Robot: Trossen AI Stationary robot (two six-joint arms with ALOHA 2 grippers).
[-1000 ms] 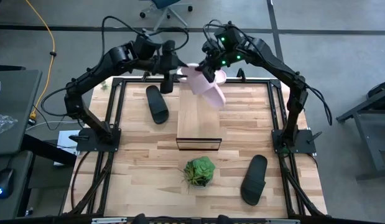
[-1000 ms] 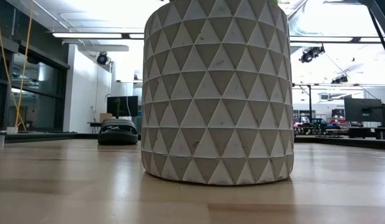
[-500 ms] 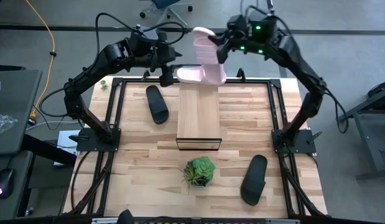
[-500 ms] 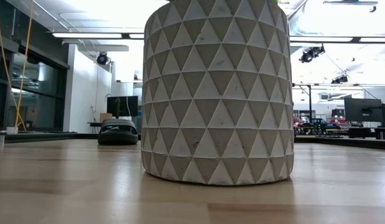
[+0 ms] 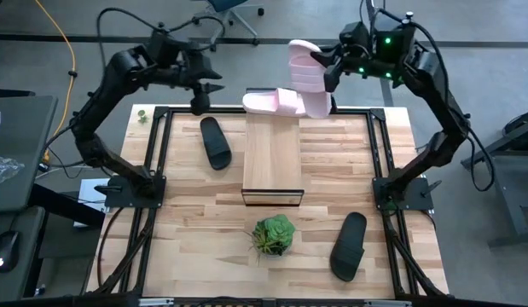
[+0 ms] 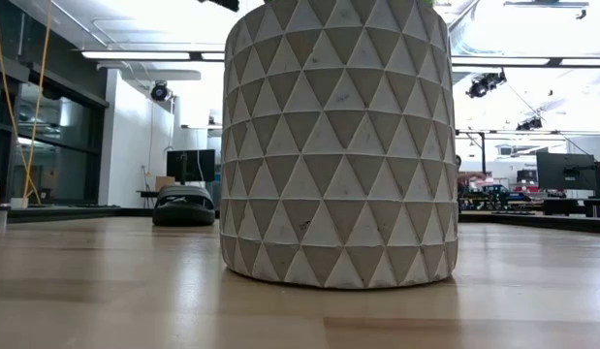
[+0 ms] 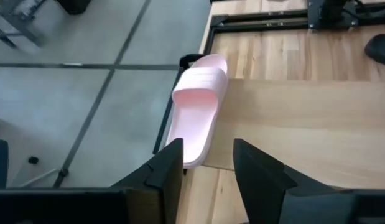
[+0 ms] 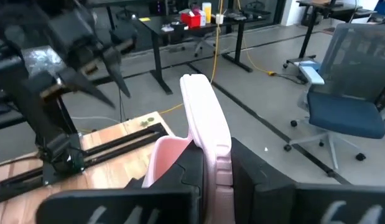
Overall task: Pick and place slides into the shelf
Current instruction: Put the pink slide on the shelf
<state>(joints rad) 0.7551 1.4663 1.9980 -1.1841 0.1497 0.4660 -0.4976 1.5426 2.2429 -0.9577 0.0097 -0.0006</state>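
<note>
High view: right pincer [image 5: 329, 75] clamped on a pink slide [image 5: 306, 75], carried upright above the far end of the shelf [image 5: 273, 158]. A second pink slide [image 5: 272, 102] lies flat across that far end, partly overhanging it.
High view, left side: left pincer [image 5: 198, 101] hangs over the table's far left corner, holding nothing, apart from the flat pink slide. One black slide [image 5: 216, 142] sits on the table [image 5: 195, 213] just left of the shelf; another black slide [image 5: 350, 246] lies near the front right, beyond the plant [image 5: 274, 234].
Low view: the plant's patterned pot [image 6: 340, 145] fills the picture; a black slide [image 6: 184, 207] shows behind it. Only a bit of an arm here, at the top edge.
Left wrist view: fingers [image 7: 168, 169] moderately parted, empty, with the flat pink slide [image 7: 197, 107] lying ahead of them.
Right wrist view: the held pink slide [image 8: 208, 137] stands pinched between the fingers [image 8: 183, 171].
Step in hand: I judge it the carry of the second pink slide to the shelf.
Next move: tip it flat, lower it beside its mate on the plank, then let go.
</note>
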